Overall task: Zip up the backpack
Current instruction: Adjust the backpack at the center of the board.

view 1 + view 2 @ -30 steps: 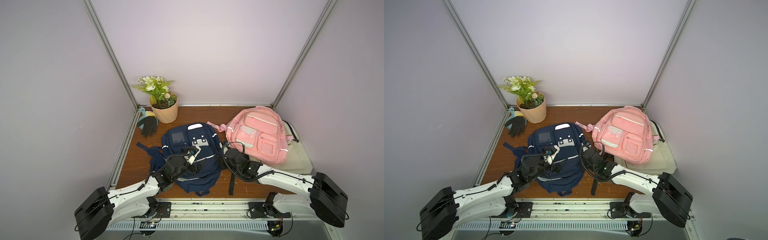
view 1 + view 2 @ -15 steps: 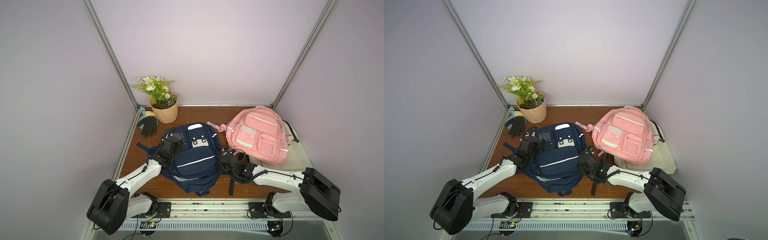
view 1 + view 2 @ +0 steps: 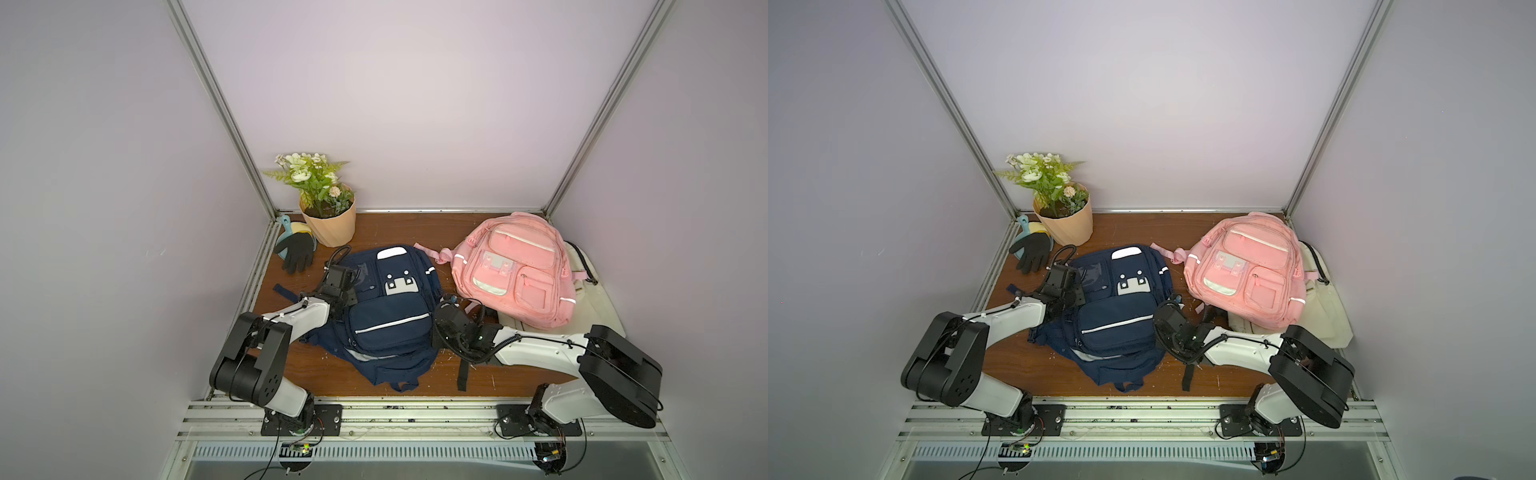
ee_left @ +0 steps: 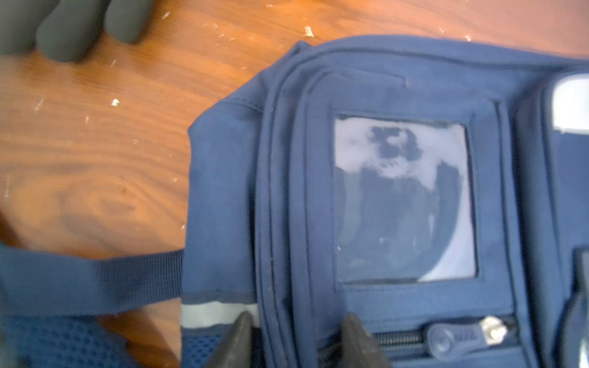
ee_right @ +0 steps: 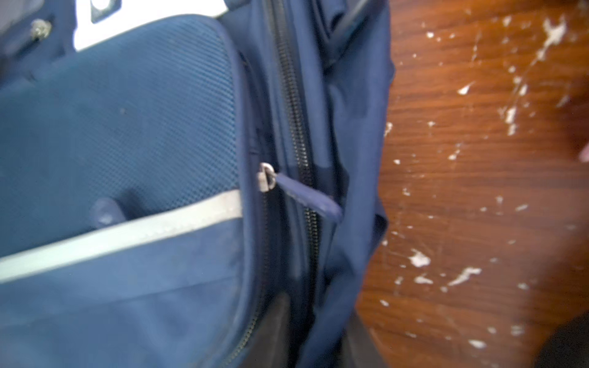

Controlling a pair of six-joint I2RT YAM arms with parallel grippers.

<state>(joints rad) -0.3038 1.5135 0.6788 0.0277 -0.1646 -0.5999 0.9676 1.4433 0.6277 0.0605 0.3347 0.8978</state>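
A black glove [image 3: 296, 249] lies beyond the left claw [image 4: 296, 328], with bare wooden table [image 4: 95, 143] between them. That claw's tips straddle a seam at one edge of the navy backpack [image 3: 390, 316] (pinching it or not, I cannot tell). Just beside them, a zip pull [image 4: 459, 334] bears lettering too blurred to read. The right claw [image 5: 314, 328] noses the bag's other edge, its grip unclear, with a dangling pull [image 5: 306, 197] ahead of it, untouched. A pink backpack [image 3: 515, 266] lies near, beyond it.

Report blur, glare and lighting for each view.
Both top views: sharp and evenly lit, navy backpack crisp. Left wrist view: white glare on the clear window, black glove out of focus. Right wrist view: soft throughout, zipper pull slightly smeared.
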